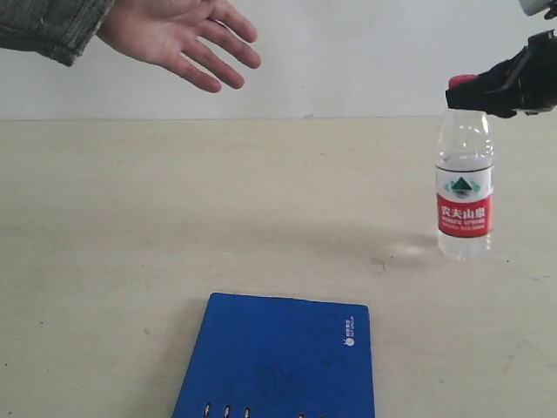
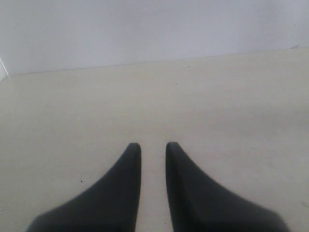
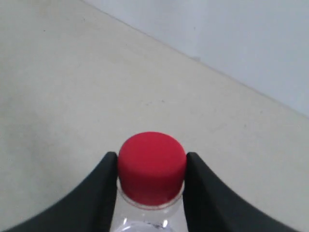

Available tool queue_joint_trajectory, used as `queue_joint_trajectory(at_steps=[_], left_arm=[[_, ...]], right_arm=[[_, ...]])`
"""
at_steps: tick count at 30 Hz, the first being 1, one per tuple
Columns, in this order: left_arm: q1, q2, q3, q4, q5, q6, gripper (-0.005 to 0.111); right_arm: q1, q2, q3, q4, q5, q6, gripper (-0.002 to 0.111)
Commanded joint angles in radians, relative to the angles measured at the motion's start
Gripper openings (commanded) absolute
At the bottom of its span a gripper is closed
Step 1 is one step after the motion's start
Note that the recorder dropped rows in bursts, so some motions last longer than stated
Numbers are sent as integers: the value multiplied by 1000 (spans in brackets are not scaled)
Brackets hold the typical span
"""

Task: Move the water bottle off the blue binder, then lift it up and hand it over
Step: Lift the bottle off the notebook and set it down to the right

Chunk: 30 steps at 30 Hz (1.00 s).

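Note:
The water bottle [image 1: 464, 187], clear with a red cap and a red-and-white label, stands upright at the right of the table, well away from the blue binder [image 1: 278, 361]. Whether its base touches the table I cannot tell. My right gripper [image 1: 498, 87] is shut on the bottle's red cap [image 3: 151, 166], with a black finger [image 3: 104, 193] pressed against each side. The binder lies flat at the front edge with nothing on it. My left gripper [image 2: 153, 145] hovers over bare table with its fingers drawn close, only a narrow slit between them, holding nothing.
A person's open hand [image 1: 187, 39], palm up, reaches in at the top left above the far side of the table. The beige table [image 1: 218, 218] ends at a white wall behind.

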Motion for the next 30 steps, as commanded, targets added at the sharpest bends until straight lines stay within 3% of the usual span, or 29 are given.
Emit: queue_joint_trajectory(at_steps=[1, 10, 12, 18, 20, 27, 29, 30], left_arm=[[-7, 3, -4, 2, -7, 3, 18], [-7, 3, -4, 2, -7, 3, 18], [-7, 3, -4, 2, -7, 3, 18], [-7, 3, -4, 2, -7, 3, 18], [-7, 3, -4, 2, -7, 3, 18], [-7, 3, -4, 2, -7, 3, 18], [-7, 3, -4, 2, -7, 3, 18], [-7, 3, -4, 2, -7, 3, 18]], right_arm=[[-8, -34, -1, 135, -40, -168, 0], [-8, -30, 13, 40, -85, -97, 2], [-8, -30, 13, 42, -85, -95, 9], [-8, -30, 13, 62, -85, -95, 50], [-8, -30, 13, 89, -87, -95, 60], [-8, -79, -21, 129, -45, -93, 61], [-8, -121, -41, 155, 24, -82, 61], [-8, -172, -65, 181, 154, -13, 61]])
